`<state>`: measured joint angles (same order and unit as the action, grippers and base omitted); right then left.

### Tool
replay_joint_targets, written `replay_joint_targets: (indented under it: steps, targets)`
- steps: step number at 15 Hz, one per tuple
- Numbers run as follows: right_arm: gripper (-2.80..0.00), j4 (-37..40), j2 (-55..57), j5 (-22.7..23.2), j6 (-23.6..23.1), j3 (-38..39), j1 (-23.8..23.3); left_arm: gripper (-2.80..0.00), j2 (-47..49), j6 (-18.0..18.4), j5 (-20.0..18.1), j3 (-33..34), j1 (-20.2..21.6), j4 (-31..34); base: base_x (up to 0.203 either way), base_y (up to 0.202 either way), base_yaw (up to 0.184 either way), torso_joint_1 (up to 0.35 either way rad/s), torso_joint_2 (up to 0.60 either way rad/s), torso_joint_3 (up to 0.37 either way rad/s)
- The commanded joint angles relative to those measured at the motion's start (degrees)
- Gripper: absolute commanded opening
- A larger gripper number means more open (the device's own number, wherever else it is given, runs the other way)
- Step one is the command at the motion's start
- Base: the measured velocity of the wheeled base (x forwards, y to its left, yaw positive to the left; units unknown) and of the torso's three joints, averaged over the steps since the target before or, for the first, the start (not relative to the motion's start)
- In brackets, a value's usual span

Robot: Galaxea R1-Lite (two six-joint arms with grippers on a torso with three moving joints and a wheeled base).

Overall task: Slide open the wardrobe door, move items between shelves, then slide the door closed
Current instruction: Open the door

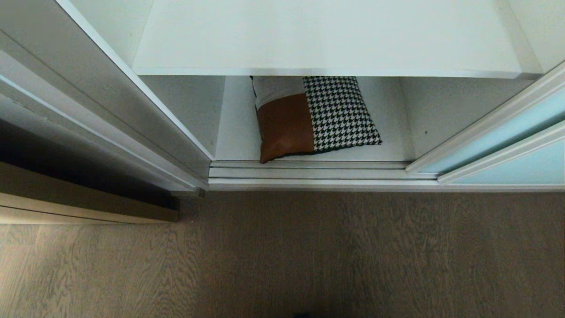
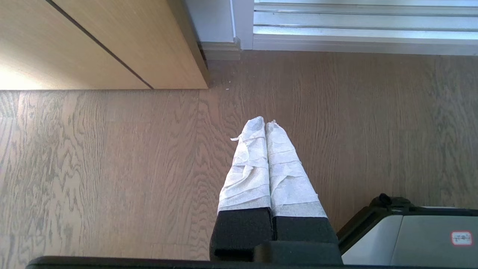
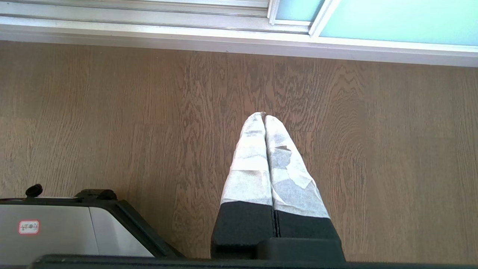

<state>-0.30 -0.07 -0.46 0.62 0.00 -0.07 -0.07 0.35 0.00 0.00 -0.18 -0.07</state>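
With the sliding wardrobe door (image 1: 507, 137) open, both closed, empty grippers, left gripper (image 2: 266, 125) and right gripper (image 3: 264, 116), hang over the floor (image 1: 309, 256); one should open and pinch the cushion (image 1: 313, 117) by its front corner near the lower shelf (image 1: 388, 152) edge.

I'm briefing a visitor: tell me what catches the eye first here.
The patchwork cushion stands out, lying on the bottom shelf of the open wardrobe, under a bare white shelf. The aqua glass sliding door is pushed aside at right.

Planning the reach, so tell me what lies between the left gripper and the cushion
In the left wrist view, bare wood floor runs from the shut left gripper to the door track. The head view shows the cushion just behind that track.
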Motion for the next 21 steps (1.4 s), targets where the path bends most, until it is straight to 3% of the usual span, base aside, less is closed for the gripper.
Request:
replay_joint_targets:
  steps: [1,21]
  targets:
    - [-2.80,0.0,0.0,0.0,0.0,0.0,0.0,-2.80,0.2,0.0,0.0,0.0,0.0,0.0,0.000,0.000,0.000,0.000,0.00,0.000]
    - [-2.80,0.0,0.0,-0.1,0.1,0.0,0.1,-2.80,0.2,0.0,0.0,0.0,0.0,0.0,0.000,0.000,0.000,0.000,0.00,0.000]
